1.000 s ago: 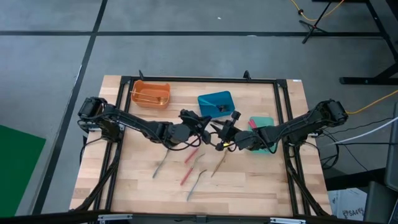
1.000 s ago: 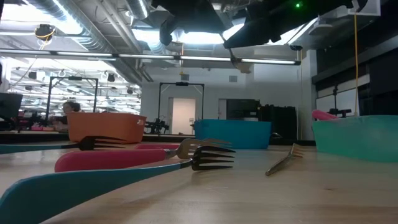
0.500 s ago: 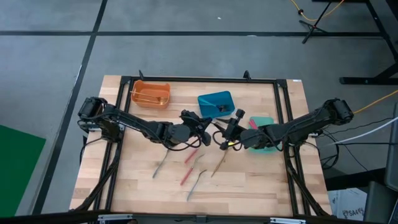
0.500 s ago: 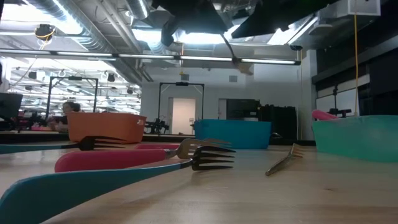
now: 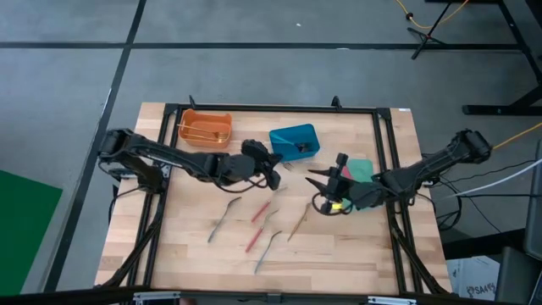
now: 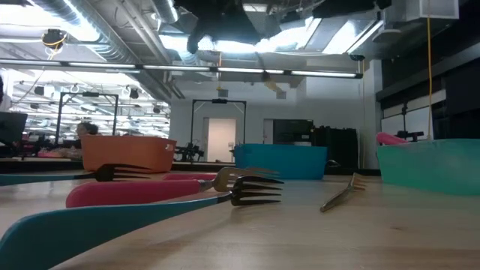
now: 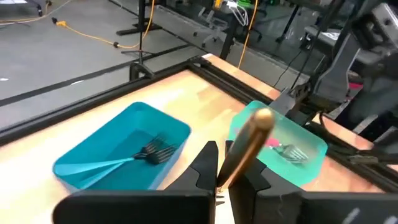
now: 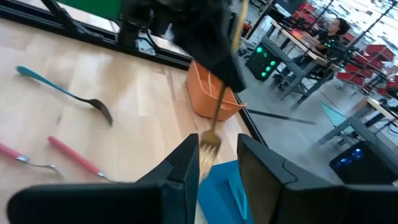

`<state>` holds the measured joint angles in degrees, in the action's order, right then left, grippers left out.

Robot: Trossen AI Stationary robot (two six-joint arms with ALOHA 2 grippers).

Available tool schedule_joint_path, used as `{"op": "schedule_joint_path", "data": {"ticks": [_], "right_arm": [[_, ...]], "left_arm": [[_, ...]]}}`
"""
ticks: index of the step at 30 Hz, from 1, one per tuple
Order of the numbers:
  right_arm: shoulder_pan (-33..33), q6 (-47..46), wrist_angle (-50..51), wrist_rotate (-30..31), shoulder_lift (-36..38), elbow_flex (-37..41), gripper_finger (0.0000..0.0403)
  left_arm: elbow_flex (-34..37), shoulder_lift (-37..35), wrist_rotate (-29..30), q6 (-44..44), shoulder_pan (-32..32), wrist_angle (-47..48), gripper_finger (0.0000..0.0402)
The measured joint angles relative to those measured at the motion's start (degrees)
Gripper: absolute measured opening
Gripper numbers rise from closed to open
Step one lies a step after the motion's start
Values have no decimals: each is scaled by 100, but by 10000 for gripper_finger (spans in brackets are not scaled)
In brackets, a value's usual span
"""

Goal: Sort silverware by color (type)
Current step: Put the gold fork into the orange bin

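A: Near the blue bin (image 5: pixel 294 141), the slim gold-handled fork (image 7: pixel 244 144) hangs clamped in the left end effector (image 5: pixel 273 171).

B: And the right end effector (image 5: pixel 324 180)?

A: Beside the green bin (image 5: pixel 362 169), fingers apart, empty.

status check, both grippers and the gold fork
Left gripper shut on gold fork, raised near blue bin. Right gripper open, empty, by green bin. Nothing in the way.

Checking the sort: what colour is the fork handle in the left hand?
Gold; the fork handle shows best in the left wrist view.
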<state>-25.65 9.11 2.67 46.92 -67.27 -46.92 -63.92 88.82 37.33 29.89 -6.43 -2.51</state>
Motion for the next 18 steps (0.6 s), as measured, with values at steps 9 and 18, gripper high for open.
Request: {"op": "schedule_joint_path", "data": {"ticks": [9,18], "right_arm": [[-135,-247,176,-82,77,0,101],[-133,-436,233,-151,74,0,101]], "left_arm": [[-2,-1073,-571,7,531,1429,10],[-2,-2413,-869,313,1191,2931,10]]}}
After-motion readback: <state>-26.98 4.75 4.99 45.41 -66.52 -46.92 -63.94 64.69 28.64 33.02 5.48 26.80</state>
